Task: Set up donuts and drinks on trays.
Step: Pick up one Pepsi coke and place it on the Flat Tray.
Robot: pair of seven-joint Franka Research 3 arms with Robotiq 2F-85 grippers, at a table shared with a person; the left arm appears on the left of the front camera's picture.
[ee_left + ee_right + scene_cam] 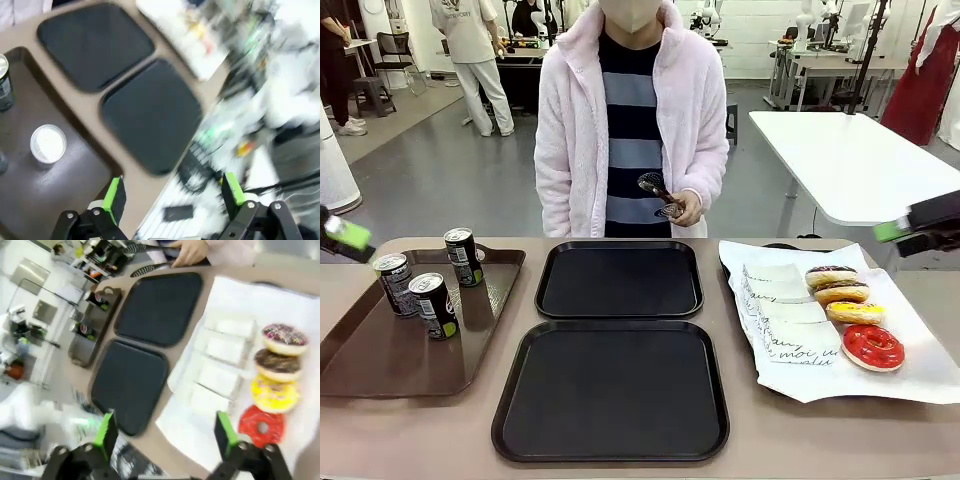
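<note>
Two black trays, the far one (620, 278) and the near one (610, 388), lie bare mid-table. Three drinks (463, 256) (395, 283) (434, 305) stand on a brown tray (380, 360) at the left. Several donuts lie in a row on white paper at the right: sprinkled chocolate (831, 274), chocolate (841, 292), yellow (854, 312), red (873, 346). My left gripper (345, 237) hovers at the left edge and is open (172, 192), above the brown tray's corner. My right gripper (910, 228) hangs at the right edge, open (166, 432), nothing between its fingers.
White paper sleeves (785, 315) lie beside the donuts on the paper sheet (910, 385). A person in a pink fleece stands at the far side holding tongs (660, 195) in one hand. A white table (860, 160) stands behind at the right.
</note>
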